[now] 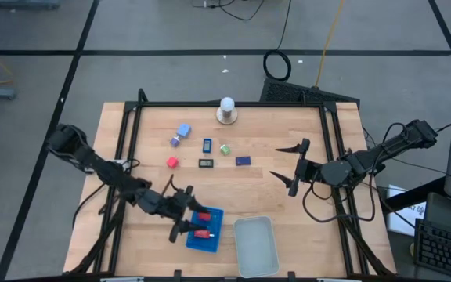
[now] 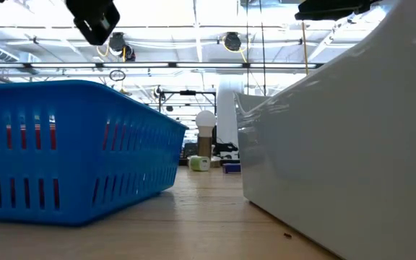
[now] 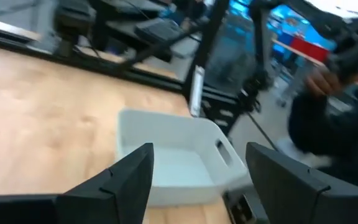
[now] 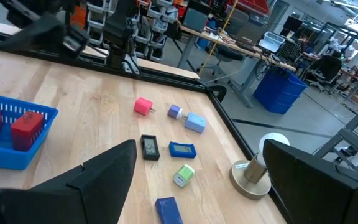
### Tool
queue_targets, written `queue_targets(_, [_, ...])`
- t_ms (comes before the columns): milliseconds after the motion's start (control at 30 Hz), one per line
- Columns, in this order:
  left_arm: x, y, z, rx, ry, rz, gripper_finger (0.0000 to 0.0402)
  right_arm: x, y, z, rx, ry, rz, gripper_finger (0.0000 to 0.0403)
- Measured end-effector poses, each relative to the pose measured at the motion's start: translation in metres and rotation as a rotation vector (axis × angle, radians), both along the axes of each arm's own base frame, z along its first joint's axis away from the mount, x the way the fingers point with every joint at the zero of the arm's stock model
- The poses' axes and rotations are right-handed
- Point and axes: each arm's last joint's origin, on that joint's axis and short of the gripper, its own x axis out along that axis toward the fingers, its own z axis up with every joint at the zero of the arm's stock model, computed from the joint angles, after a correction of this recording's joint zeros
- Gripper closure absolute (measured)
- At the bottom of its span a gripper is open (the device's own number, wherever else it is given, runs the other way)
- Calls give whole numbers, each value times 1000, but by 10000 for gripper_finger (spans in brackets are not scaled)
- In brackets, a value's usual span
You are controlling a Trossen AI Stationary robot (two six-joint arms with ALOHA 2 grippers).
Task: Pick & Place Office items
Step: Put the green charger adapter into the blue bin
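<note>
Red blocks [image 1: 203,223] lie in the blue tray [image 1: 214,240]. Beyond the tray, near the white ball [image 1: 226,105], other items [image 1: 207,145] sit scattered on the tabletop [image 1: 272,196]. The left end effector [image 1: 185,213] hovers at the tray's edge, released and empty. The right end effector [image 1: 290,166] hangs spread wide, well apart from the tray.

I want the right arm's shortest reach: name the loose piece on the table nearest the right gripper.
The dark blue rectangle. It lies farthest toward the open right gripper; the green bit, black rectangular piece and red block all sit farther off.
</note>
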Motion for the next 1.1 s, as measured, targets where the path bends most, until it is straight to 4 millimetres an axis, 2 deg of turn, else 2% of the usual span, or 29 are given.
queue_targets(133, [4,10,2,7,-9,83,134,0,1,0,13,4,41,58])
queue_targets(267, [8,25,6,94,-30,105,137,0,3,0,27,10,98,61])
queue_targets(500, [-10,60,27,264,8,168,166,-4,1,1,45,12,93,58])
queue_targets(633, [-16,87,13,322,104,272,188,-4,1,-1,42,25,92,58])
queue_targets(833, [-20,123,-14,253,152,384,213,-4,0,-2,36,40,91,57])
queue_targets(967, [-29,138,-32,210,211,413,221,-5,0,-5,25,66,90,59])
queue_targets(1100, [-40,144,-34,171,201,418,224,-8,-1,-3,35,60,89,61])
